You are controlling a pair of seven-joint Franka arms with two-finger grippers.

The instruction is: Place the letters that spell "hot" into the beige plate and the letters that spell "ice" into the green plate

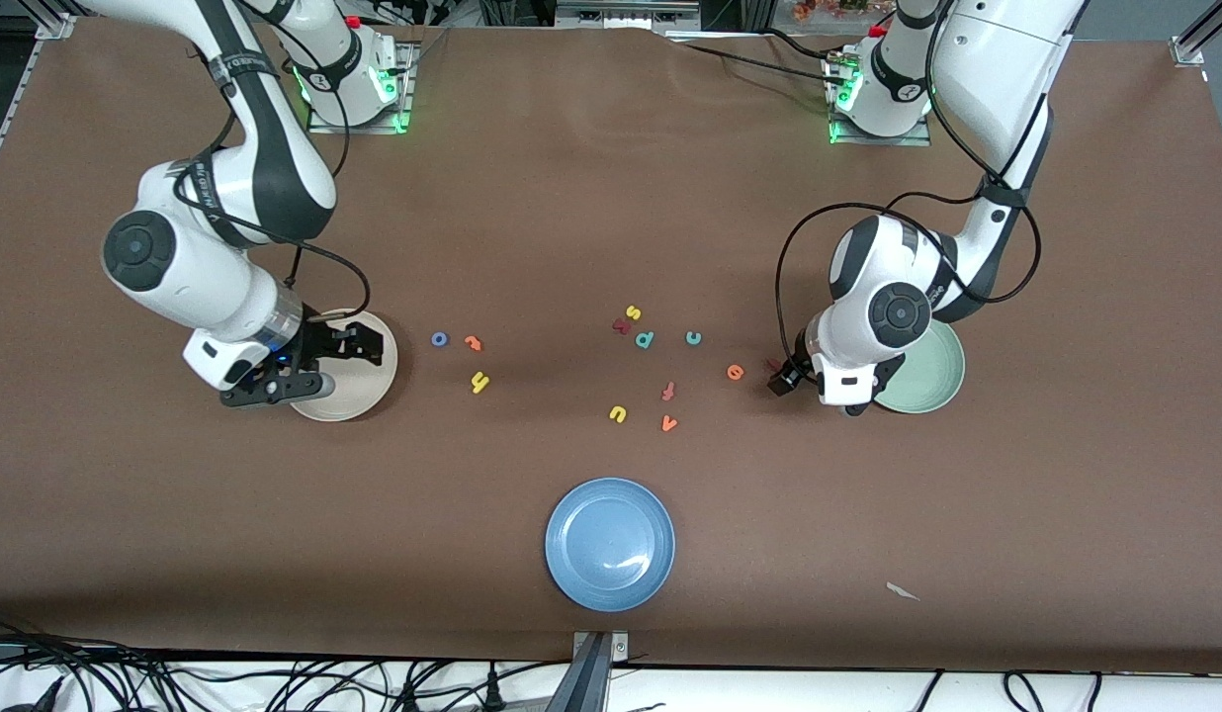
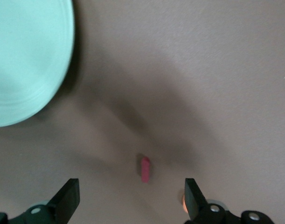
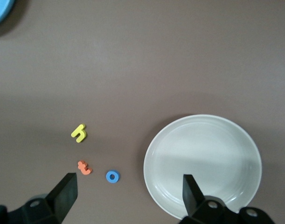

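- Six tiny foam letters made up the job, none yet in a plate: the yellow foam h (image 1: 480,383), blue ring-shaped o (image 1: 439,339) and orange hooked t (image 1: 473,343) lay in a cluster on the brown table (image 1: 611,198), just beside the round cream-beige plate (image 1: 369,391) toward the right arm's end.
- The dark red short bar i (image 2: 145,169), teal c (image 1: 693,338) and orange e (image 1: 735,372) lay toward the left arm's end, near the round pale mint-green plate (image 1: 932,381).
- The left gripper (image 2: 131,198) hung low over the i, fingers spread wide, the bar between them but untouched.
- The right gripper (image 3: 128,196) hovered over the beige plate's edge, fingers spread, holding nothing.
- Such foam letters were probably very light, soft and thin, so they would likely squash or skid; pinching the i across its narrow width, flush with the table, seemed safest.
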